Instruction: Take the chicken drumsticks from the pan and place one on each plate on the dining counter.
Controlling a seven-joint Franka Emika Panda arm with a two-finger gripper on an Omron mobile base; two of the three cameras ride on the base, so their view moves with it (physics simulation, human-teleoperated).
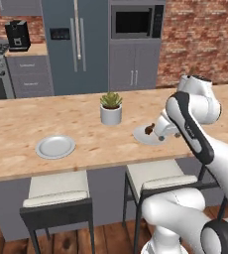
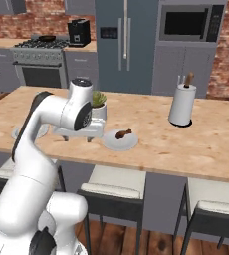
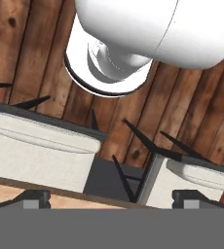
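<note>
On the dining counter point(image 1: 17, 129) lie two light-grey plates. The right plate point(image 1: 142, 136) point(image 2: 120, 142) carries one reddish-brown chicken drumstick point(image 1: 149, 130) point(image 2: 123, 134). The left plate point(image 1: 55, 147) is bare; in the right base view it point(image 2: 22, 132) is partly behind my arm. My gripper point(image 2: 77, 138) point(image 3: 111, 199) hangs high above the counter's near edge, in front of the loaded plate, open with nothing between its fingers point(image 3: 36, 197). Far back, the dark pan point(image 2: 47, 38) sits on the stove; its contents are too small to make out.
A potted plant point(image 1: 111, 108) stands on the counter behind my hand. A paper towel roll point(image 2: 182, 104) is at the right. Cream-cushioned stools point(image 1: 56, 191) point(image 3: 41, 141) line the counter's near edge. The fridge point(image 1: 76, 44) and coffee machine point(image 2: 79, 31) are at the back wall.
</note>
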